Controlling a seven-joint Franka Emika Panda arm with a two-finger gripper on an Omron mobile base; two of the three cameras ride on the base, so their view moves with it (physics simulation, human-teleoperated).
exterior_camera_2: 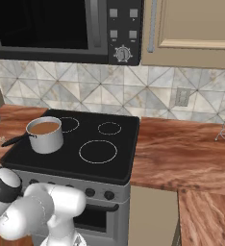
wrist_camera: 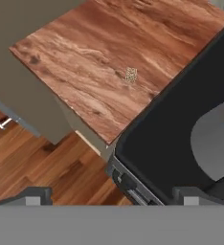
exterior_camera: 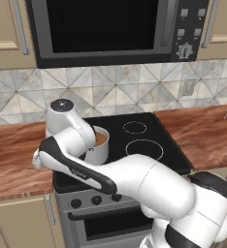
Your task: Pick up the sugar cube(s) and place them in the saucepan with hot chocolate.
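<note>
The black stovetop (exterior_camera_2: 85, 139) sits in the wood-grain countertop (wrist_camera: 99, 62), with the saucepan with hot chocolate (exterior_camera_2: 45, 134) on its front-left burner, handle sticking out toward the counter on the left. The gripper (wrist_camera: 111, 196) hangs above the stove's front-left corner, and its two tips are way apart with nothing between them. The sugar cube (wrist_camera: 130, 74) is a tiny pale speck on the counter just left of the stove, near the pan's handle in the right base view.

The arm (exterior_camera: 135, 179) is glossy white, with rounded thick segments and dark grey bands at the joints (one joint cap is grey with small screws).
</note>
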